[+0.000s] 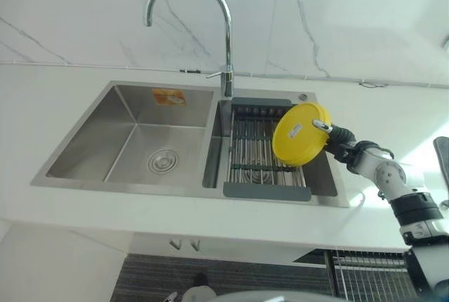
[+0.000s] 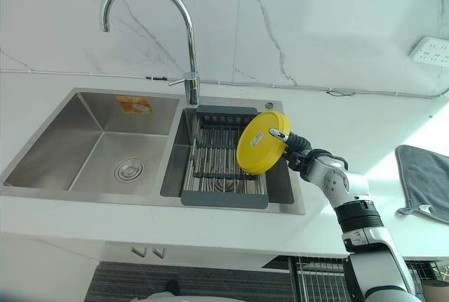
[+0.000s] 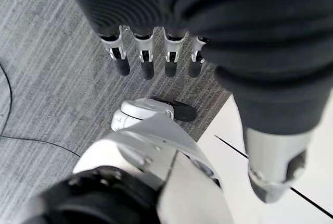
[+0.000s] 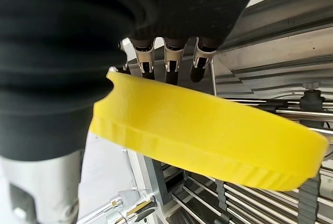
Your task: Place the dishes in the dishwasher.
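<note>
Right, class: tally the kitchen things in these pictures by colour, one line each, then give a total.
Yellow: 1, the plate pinched in the right hand.
Silver: 2, the tap and the sink.
Grey: 2, the rack and the cloth.
Total: 5

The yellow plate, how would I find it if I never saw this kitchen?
Look at the steel double sink in the white counter, under the tall curved tap. Over its smaller basin, the one with the wire drying rack, the robot's right hand grips a round yellow plate tilted on edge. It is the only bright yellow thing there.
</note>
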